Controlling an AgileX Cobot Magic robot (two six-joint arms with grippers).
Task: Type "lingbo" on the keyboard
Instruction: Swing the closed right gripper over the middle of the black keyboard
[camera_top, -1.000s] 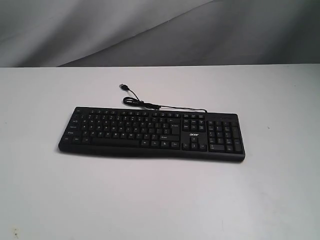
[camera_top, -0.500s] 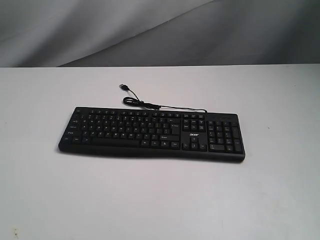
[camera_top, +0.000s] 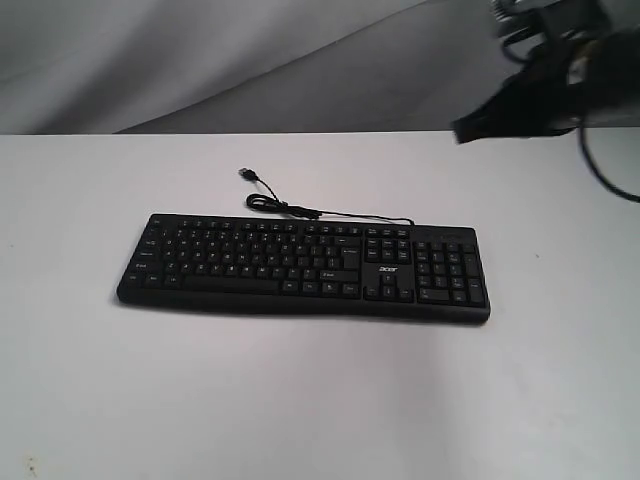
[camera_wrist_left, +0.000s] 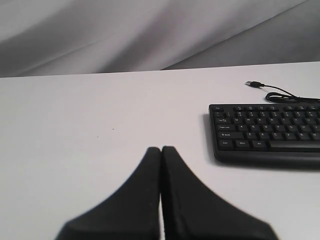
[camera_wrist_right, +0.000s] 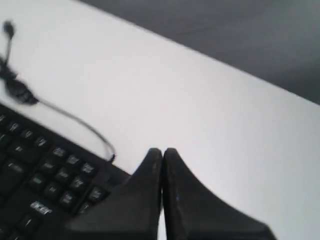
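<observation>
- Left gripper (camera_wrist_left: 161, 150), pinched closed and empty, sits off to one side of the keyboard (camera_wrist_left: 265, 132).
- The keyboard lies flat on the table (camera_top: 300, 400), cable (camera_top: 330, 212) curled just behind.
- Right gripper (camera_wrist_right: 162, 151), also pinched closed and empty, hangs near the number-pad end.
- No key is touched; I think all six letters are left.
- Key letters are too small to read.

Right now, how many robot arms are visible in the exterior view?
1. The right arm shows at the upper right corner, past the keyboard. The left arm's fingers show only in its wrist view.
</observation>
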